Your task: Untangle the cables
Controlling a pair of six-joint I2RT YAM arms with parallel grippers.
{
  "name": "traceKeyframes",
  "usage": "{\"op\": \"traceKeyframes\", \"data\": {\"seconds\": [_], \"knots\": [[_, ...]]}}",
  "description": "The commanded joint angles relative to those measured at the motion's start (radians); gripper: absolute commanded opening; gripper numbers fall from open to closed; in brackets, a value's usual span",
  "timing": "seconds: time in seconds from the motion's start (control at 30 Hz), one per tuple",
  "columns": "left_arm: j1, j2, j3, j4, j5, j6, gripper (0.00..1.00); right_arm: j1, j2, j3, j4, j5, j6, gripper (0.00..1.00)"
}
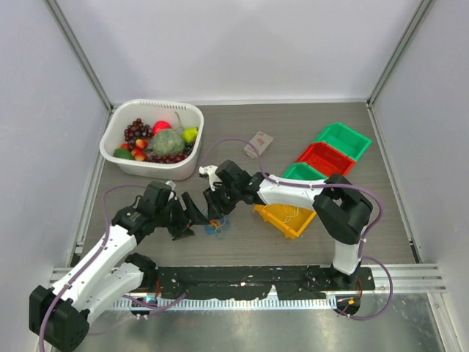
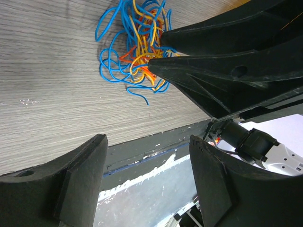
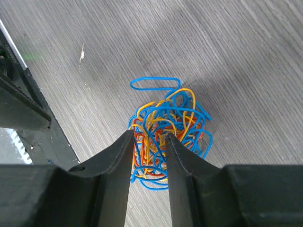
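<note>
- Closest to the lens, in the left wrist view: black fingers point(image 2: 75, 179) of the left gripper point(image 2: 147, 142), spread wide, with nothing between them.
- Hanging over the wood of the worktop point(image 1: 293, 132), near the tangle on its left side, not touching it.
- Just beyond, on the wood: the cables point(image 3: 165, 106), blue, orange-yellow and red, all wound into one tight tangle.
- Lying close to the near edge of the worktop, a little left of its middle.
- Right gripper point(image 3: 149, 135) lowered onto this tangle from the right, tips down among the strands.
- Only a narrow gap between its jaws, with some orange and yellow strands inside that gap.
- Cannot tell whether these strands are pinched or only enclosed.
- One long blue loop sticking out of the tangle, flat on the wood, away from the right gripper's tips.
- At the far left corner of the worktop: white basket point(image 1: 121, 139) full of fruit.
- Along the right side: row of four bins running toward the far right corner, first the yellow bin point(image 1: 282, 224), then a green bin point(image 1: 304, 172), a red bin point(image 1: 326, 158) and another green one.
- Between basket and bins, toward the far edge: small flat packet point(image 1: 260, 141).
</note>
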Motion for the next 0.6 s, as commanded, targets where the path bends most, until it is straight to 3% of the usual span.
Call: {"op": "traceKeyframes", "data": {"seconds": [0.0, 0.13, 0.27, 0.4, 0.57], "knots": [[0.002, -0.016, 0.022, 0.021, 0.023, 0.014, 0.72, 0.016, -0.003, 0.056, -0.008, 0.053, -0.057, 0.35], [0.004, -0.024, 0.013, 0.024, 0.018, 0.008, 0.72, 0.016, -0.041, 0.064, -0.021, 0.052, -0.042, 0.31], [0.002, -0.005, 0.011, 0.051, 0.024, 0.002, 0.72, 0.016, -0.066, 0.055, -0.016, 0.049, -0.022, 0.12], [0.002, 0.018, 0.027, 0.059, 0.029, 0.010, 0.73, 0.016, -0.066, 0.044, -0.005, 0.044, -0.003, 0.01], [0.004, 0.038, 0.037, 0.065, 0.013, 0.023, 0.75, 0.018, -0.092, 0.067, -0.024, 0.044, 0.044, 0.01]]}}
